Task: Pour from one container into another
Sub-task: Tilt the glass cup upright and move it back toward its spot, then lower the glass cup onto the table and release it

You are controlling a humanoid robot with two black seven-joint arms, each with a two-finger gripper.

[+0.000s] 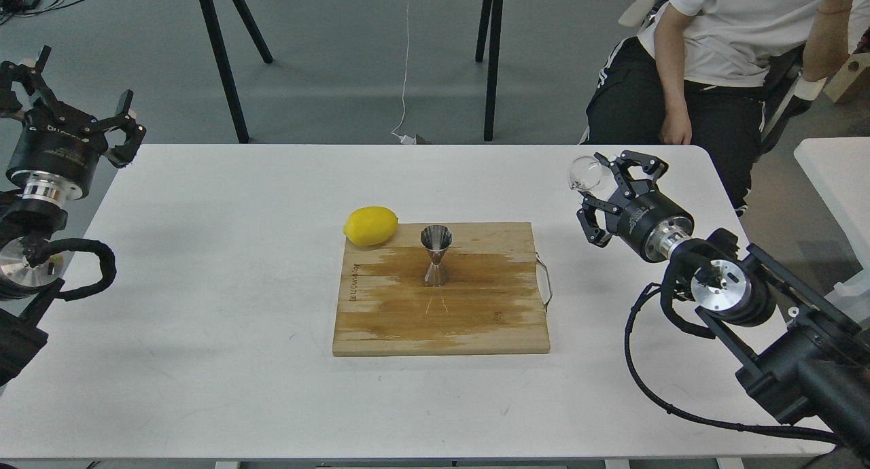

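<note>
The steel jigger [436,254] stands upright on the wooden cutting board [442,313], near its far middle. The small clear glass cup [588,173] is held above the table's far right part, well to the right of the board, tipped so its mouth faces left. My right gripper [593,181] is shut on it, with the arm coming in from the lower right. My left gripper [78,88] hangs open and empty beyond the table's left edge, far from both containers.
A yellow lemon [370,226] lies at the board's far left corner. The board has a metal handle [546,279] on its right side. A seated person [707,61] is behind the table's far right corner. A second white table [839,183] stands to the right.
</note>
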